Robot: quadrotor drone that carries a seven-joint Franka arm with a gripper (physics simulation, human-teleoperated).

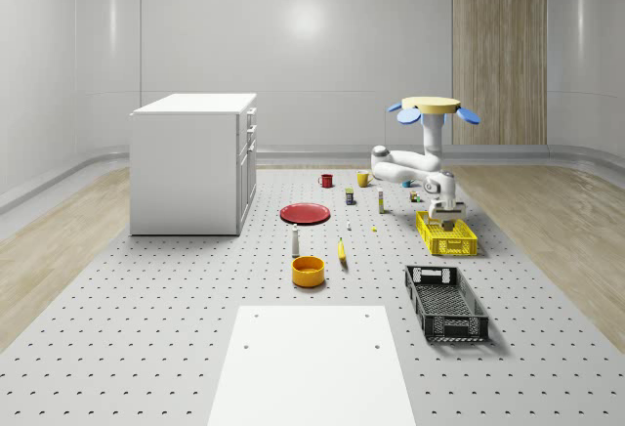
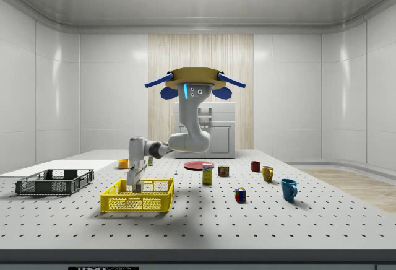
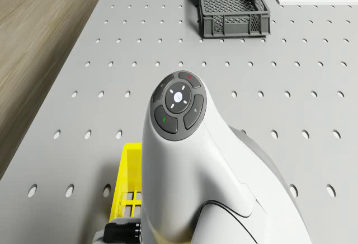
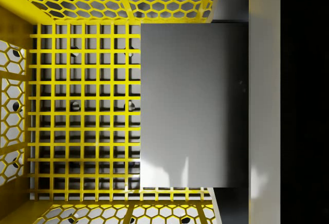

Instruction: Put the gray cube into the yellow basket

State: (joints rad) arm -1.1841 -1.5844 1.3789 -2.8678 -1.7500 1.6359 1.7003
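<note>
In the whole-scene view the drone (image 1: 431, 108) is seen hovering just behind the yellow basket (image 1: 446, 234), with the arm (image 1: 410, 164) bent down so the hand (image 1: 449, 217) is lowered into the basket's far end. A black crate (image 1: 446, 303) is laid out in front of the yellow basket on the perforated surface (image 1: 146, 328), and an orange bowl (image 1: 308, 271) and a red plate (image 1: 306, 213) are spotted well off to the basket's side.

From the side view the hand (image 2: 137, 183) is seen dipped inside the yellow basket (image 2: 137, 196), with the drone (image 2: 195, 82) floating above and a bit behind it. A blue mug (image 2: 288, 189) is parked well away from the basket.

In the drone view the arm (image 3: 184, 160) is seen from above, with a corner of the yellow basket (image 3: 127, 185) poking out beside it and the black crate (image 3: 230, 6) further on.

In the wrist view the gray cube (image 4: 193, 106) is gripped in the hand, held just over the yellow basket (image 4: 82, 106) grid floor, near one wall
</note>
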